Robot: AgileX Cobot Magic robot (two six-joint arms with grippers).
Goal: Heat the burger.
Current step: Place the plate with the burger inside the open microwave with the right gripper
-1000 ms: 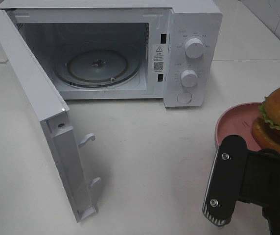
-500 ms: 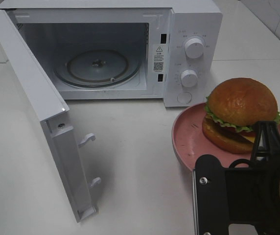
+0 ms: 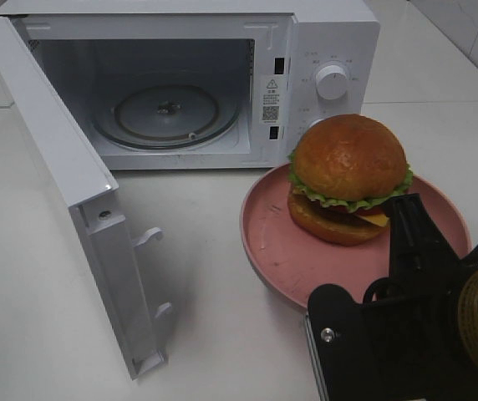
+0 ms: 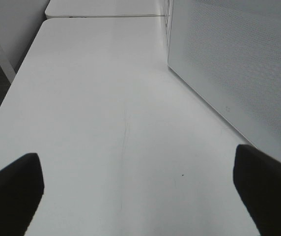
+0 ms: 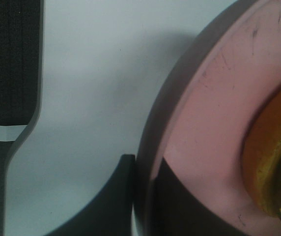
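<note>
Exterior high view: one burger [image 3: 349, 178] stands upright, bun uppermost, toward the far side of one pink plate [image 3: 272, 242], in front of the control panel of the single white microwave [image 3: 331, 33]. The right gripper [image 5: 141, 196] is clamped on the plate's near rim. The right wrist view shows one dark finger [image 5: 123, 196] outside the rim and another over the plate's inner face. The burger itself is untouched and lies just beyond that grip, on the far side. A shadow under the rim suggests the plate is raised off the table [image 3: 222, 334], though this is not certain.

The oven's open cavity and its one glass turntable [image 3: 168, 113] lie to the far left of the plate, with the door [image 3: 55, 167] swung wide at the left. The coming move looks to be a carry left and away, keeping the plate level so that the tall burger does not tip.

The right arm is the nearer by far. The left gripper [image 4: 140, 196], jaws spread wide and holding nothing, hangs over bare tabletop and is out of sight in the overhead picture.
</note>
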